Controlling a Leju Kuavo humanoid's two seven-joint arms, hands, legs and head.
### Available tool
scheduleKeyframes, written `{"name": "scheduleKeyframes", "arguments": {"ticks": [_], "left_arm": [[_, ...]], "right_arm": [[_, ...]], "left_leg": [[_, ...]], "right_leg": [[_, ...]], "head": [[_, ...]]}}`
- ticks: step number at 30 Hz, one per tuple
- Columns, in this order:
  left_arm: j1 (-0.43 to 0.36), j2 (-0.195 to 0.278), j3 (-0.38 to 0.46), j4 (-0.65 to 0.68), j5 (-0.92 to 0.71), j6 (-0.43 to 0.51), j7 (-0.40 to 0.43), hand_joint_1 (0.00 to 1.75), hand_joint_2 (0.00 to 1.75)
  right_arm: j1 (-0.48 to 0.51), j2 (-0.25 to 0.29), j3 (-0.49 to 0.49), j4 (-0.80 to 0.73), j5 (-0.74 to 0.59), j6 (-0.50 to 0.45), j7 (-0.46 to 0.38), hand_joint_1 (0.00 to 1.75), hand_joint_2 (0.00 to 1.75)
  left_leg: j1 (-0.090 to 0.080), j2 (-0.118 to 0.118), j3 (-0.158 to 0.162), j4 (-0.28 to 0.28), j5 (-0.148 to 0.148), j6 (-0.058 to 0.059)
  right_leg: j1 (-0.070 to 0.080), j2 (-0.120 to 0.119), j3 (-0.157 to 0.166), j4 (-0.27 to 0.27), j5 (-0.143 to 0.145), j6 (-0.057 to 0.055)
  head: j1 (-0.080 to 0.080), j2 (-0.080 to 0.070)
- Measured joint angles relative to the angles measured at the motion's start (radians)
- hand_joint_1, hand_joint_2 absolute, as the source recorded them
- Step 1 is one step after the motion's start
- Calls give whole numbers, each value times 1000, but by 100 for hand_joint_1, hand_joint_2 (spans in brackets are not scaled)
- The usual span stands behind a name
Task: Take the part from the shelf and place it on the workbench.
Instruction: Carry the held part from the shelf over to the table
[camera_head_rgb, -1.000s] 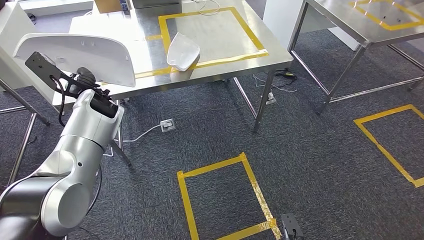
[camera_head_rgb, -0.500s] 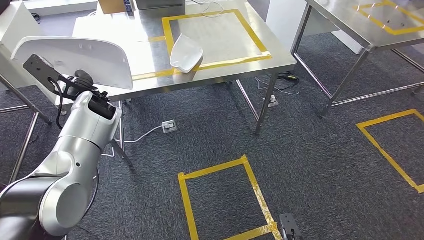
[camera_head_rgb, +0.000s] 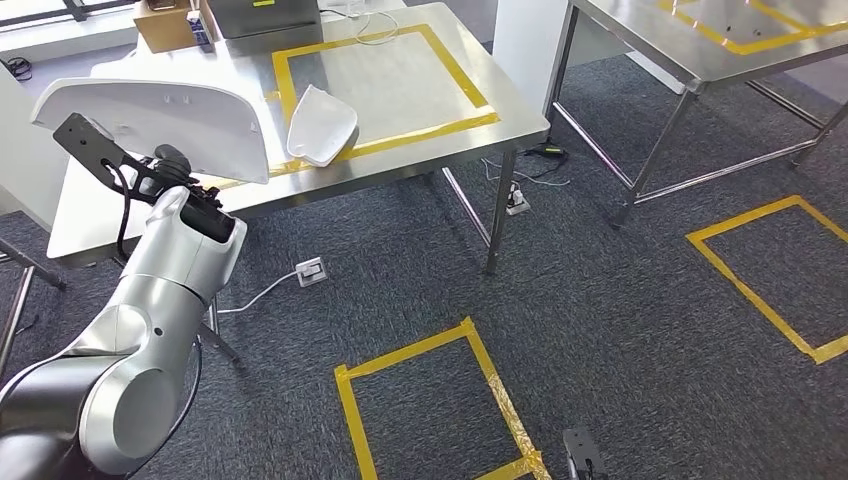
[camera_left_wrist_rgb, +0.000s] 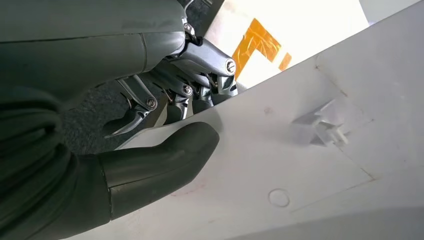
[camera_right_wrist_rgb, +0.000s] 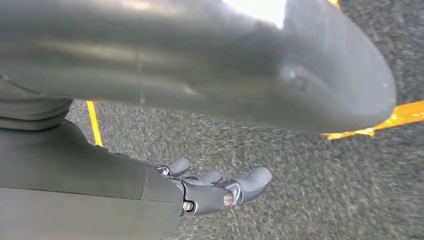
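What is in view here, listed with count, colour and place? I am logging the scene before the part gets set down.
Large panel: one, white, gripped by the left hand, raised over the near table's edge.
Smaller shell part: one, white, lying on the near table across the yellow tape line.
Steel tables: two, silver, each with a yellow tape rectangle.
Cardboard box: one, brown, far end of the near table.
Floor tape squares: two, yellow, on grey carpet.
Floor sockets: two, white, under and beside the near table.
Left hand: thumb pressed on the panel.
Right hand: holds nothing, over the carpet.
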Motion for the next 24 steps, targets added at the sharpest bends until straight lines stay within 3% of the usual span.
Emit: {"name": "scheduleKeyframes", "arguments": {"ticks": [2,4,6,8,10,11,12,13,15,17,18,21,22,24], "left_arm": [[-1,0,0,0,0,0,0,175,175],[-4,-3,0,-2,0,0,0,175,175],[-7,-7,0,-5,0,0,0,175,175],[-10,-8,0,-6,-1,0,0,175,175],[-9,-8,0,-4,-1,0,0,175,175],[-7,-8,0,-3,-1,0,0,175,175],[-5,-8,0,-2,-1,0,0,175,175],[-4,-8,0,-1,-1,0,-1,175,175],[-4,-10,0,0,-1,0,-2,175,175],[-4,-11,0,3,-1,1,-4,175,175],[-4,-12,0,4,-1,4,-5,175,175],[-5,-12,0,4,-2,16,-9,175,175],[-6,-11,0,3,-2,18,-10,175,175],[-5,-9,0,5,-2,20,-11,175,175]], "right_arm": [[0,1,0,0,0,1,0,0,0],[0,1,0,0,1,2,0,0,0],[-2,1,0,0,1,2,0,0,0],[-5,2,0,0,1,1,1,0,0],[-5,3,0,0,1,1,1,0,0],[-4,3,0,0,1,1,1,0,0],[-3,3,0,0,1,1,1,0,0],[-3,3,0,0,1,1,1,0,0],[-2,2,0,0,1,1,1,0,0],[0,2,0,0,1,1,1,0,0],[1,2,0,0,1,1,1,0,0],[0,2,0,0,1,0,-1,0,0],[-1,2,0,0,1,-1,-2,0,0],[-3,2,0,0,1,-2,-2,0,0]], "left_leg": [[-9,3,27,-79,59,11],[-12,5,43,-90,54,22],[-10,6,61,-94,49,37],[-10,7,78,-97,36,48],[-11,8,93,-96,19,52],[-12,8,102,-95,10,53],[-12,8,112,-93,0,52],[-12,8,124,-92,-10,51],[-13,9,148,-88,-32,47],[-15,8,163,-88,-52,37],[-16,7,167,-85,-56,31],[-16,3,162,-52,-53,13],[-15,1,143,-18,-51,8],[-9,-3,73,92,-70,0]], "right_leg": [[1,5,13,-3,-17,10],[1,5,22,-1,-20,22],[2,-16,11,38,-16,30],[2,-46,-49,138,-34,37],[2,-56,-135,253,-83,44],[2,-57,-167,282,-101,46],[3,-57,-184,278,-101,45],[3,-57,-184,239,-76,42],[7,-55,-152,97,28,32],[13,-49,-125,-2,99,21],[14,-47,-120,-20,108,16],[9,-43,-91,-32,102,-1],[7,-41,-78,-35,98,-7],[5,-38,-57,-39,84,-13]], "head": [[0,0],[0,0],[0,0],[0,0],[0,0],[0,0],[0,0],[0,0],[0,0],[0,0],[0,0],[-1,0],[-2,0],[-3,0]]}}
